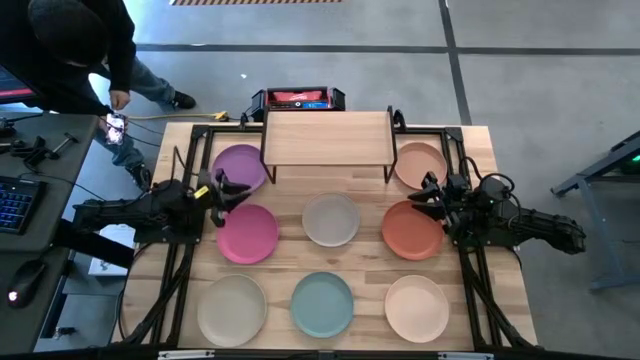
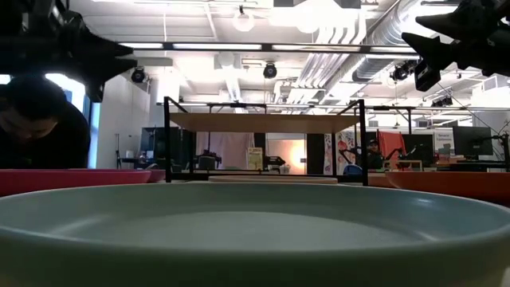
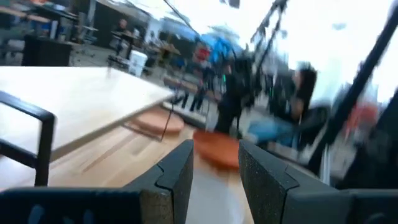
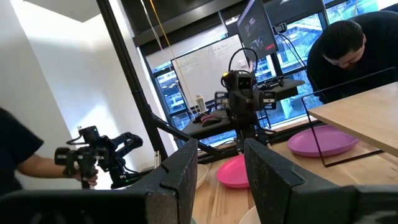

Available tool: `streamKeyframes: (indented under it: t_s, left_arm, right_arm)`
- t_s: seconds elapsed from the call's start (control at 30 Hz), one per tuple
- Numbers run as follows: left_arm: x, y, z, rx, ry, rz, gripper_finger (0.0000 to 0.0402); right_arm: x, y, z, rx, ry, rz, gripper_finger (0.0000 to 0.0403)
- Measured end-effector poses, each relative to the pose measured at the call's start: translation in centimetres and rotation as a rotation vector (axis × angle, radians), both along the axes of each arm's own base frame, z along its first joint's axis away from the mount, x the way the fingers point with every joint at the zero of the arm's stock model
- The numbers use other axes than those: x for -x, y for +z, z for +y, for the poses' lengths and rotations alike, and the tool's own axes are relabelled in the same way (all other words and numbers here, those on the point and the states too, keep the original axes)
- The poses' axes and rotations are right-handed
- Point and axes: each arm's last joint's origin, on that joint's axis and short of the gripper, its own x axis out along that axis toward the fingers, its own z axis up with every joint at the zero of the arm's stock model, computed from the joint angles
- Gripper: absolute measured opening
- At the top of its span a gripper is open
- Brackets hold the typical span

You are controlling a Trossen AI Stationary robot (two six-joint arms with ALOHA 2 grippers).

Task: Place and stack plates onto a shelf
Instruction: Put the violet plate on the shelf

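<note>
Eight plates lay spread over the tabletop, none yet on the shelf, which stood bare at the far edge; the task looked unstarted. Purple plate and peach plate flanked the shelf's legs, pink, grey and terracotta sat mid-row, three more lined the near edge. Left tool hung above the gap between purple and pink, right tool over the terracotta rim, both spread and empty. Next, probably, a descent onto a plate's rim; room between plates was tight.
</note>
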Motion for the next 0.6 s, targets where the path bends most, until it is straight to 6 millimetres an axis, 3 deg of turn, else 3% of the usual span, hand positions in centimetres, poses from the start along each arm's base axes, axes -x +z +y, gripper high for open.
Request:
streamKeyframes:
  t_s: [0.2,0.6]
  left_arm:
    - [0.3,1.4,0.1,0.093,0.039,-0.173,0.0117]
    - [0.7,2.4,0.3,0.173,0.078,-0.300,0.0117]
  right_arm:
    - [0.0,0.0,0.0,-0.001,-0.001,-0.001,0.0119]
    - [0.0,0.1,-0.1,-0.064,-0.010,-0.001,0.0119]
